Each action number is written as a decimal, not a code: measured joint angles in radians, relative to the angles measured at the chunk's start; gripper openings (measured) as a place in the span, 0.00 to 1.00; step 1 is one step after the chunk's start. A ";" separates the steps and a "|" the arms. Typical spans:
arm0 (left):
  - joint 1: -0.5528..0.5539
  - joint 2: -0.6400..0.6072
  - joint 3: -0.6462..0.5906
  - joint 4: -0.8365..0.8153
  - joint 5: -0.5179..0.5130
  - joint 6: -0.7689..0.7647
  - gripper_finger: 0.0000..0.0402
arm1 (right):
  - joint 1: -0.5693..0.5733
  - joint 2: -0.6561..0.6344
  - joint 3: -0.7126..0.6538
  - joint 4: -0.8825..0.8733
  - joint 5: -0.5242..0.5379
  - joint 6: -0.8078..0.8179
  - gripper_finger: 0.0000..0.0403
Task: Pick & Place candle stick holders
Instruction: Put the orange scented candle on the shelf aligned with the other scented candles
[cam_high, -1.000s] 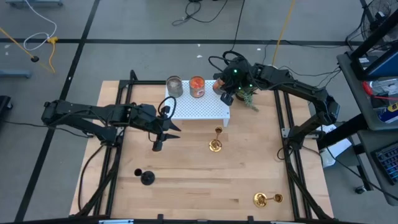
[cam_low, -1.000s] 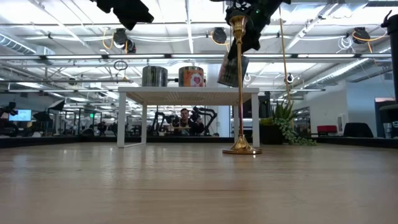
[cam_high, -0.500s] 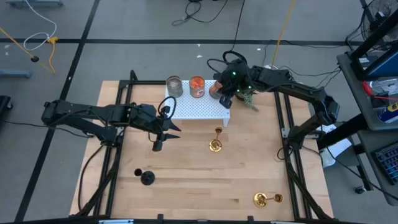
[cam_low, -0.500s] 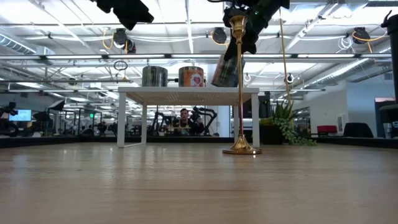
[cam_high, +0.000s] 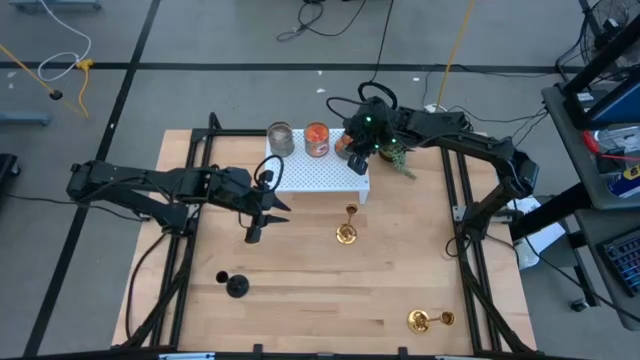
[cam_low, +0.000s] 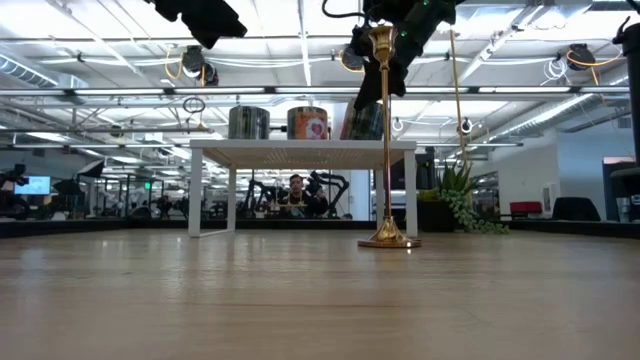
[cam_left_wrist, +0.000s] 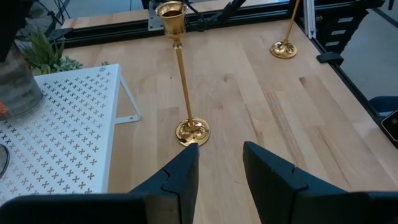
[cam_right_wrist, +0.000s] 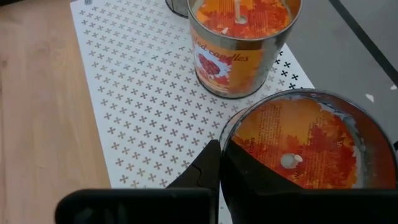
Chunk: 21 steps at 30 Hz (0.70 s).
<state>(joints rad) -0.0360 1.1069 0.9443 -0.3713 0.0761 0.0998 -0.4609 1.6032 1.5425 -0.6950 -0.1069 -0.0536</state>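
Two orange candle tins are at the white stand (cam_high: 318, 172): one (cam_high: 316, 139) stands at 12 o'clock on it, the other (cam_right_wrist: 298, 149) is clamped by the right gripper (cam_high: 352, 150) at 1 o'clock. Left gripper (cam_high: 254, 230), fingers apart, hovers at 9 o'clock from the upright gold holder (cam_high: 347, 224).

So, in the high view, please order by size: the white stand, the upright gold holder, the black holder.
1. White stand, largest.
2. Upright gold holder and black holder look about alike from above; no ranking.
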 joint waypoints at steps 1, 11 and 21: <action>0.000 0.000 0.000 0.000 0.000 0.000 0.33 | 0.000 0.000 0.000 -0.002 0.000 -0.006 0.01; 0.000 0.000 0.000 0.000 0.000 -0.001 0.33 | 0.000 0.003 -0.001 -0.010 0.001 -0.014 0.07; 0.000 0.000 0.000 0.001 0.000 -0.004 0.33 | -0.001 0.003 -0.002 0.009 0.005 -0.085 0.17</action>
<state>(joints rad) -0.0360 1.1069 0.9443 -0.3706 0.0761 0.0956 -0.4614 1.6062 1.5402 -0.6862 -0.1016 -0.1389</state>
